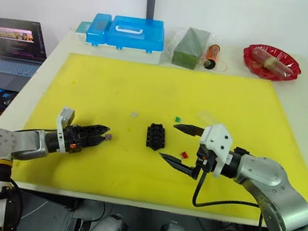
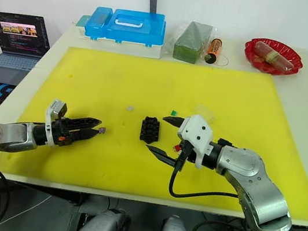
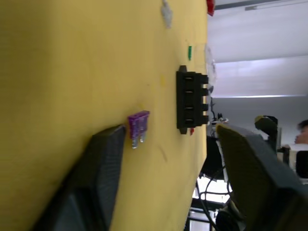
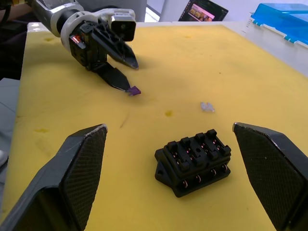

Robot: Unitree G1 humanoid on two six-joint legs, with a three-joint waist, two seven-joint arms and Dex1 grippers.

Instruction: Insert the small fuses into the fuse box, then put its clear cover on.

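The black fuse box [image 1: 155,135] stands mid-mat. My right gripper [image 1: 168,141] is wide open just right of it, one finger on each side of its end, touching nothing. A red fuse [image 1: 184,154] lies beside the lower finger and a green fuse [image 1: 177,118] near the upper one. A pale fuse [image 1: 134,114] lies behind and left of the box. My left gripper [image 1: 103,131] is open, left of the box; a greyish-purple fuse [image 3: 138,126] lies on the mat against one fingertip. A faint clear cover [image 1: 207,117] lies behind the right gripper.
The yellow mat [image 1: 118,80] covers most of the white table. Along the back edge stand a blue case [image 1: 129,32], a bagged green block [image 1: 190,48], an orange cylinder [image 1: 212,54] and a red bowl [image 1: 271,61]. A laptop [image 1: 15,46] sits off to the left.
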